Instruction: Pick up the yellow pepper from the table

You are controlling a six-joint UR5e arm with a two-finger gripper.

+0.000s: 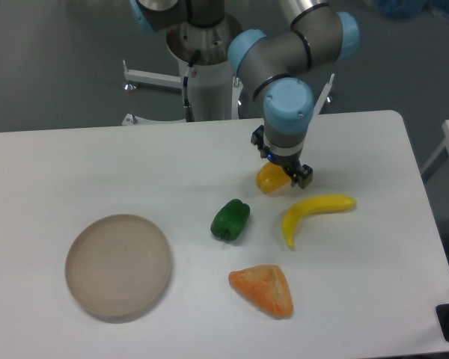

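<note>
Worktop (pixel 75 157) layout: plate (pixel 118 267) front-left. Bell pepper (pixel 230 220) mid-worktop, triangular wedge (pixel 263 289) in front of it. Banana (pixel 311 215) right of the bell pepper. Small pepper (pixel 269 179) behind both, just left of the banana's far end, partly under the end effector (pixel 286 170). Robot base (pixel 206 75) behind the back edge.

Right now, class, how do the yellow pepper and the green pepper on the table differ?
The yellow pepper is orange-yellow; the green pepper is dark green. The yellow pepper is partly hidden beneath the tool; the green pepper lies in full view, nothing over it. The yellow pepper sits farther back, the green pepper nearer the plate. Both are small and rest on the white table.
</note>
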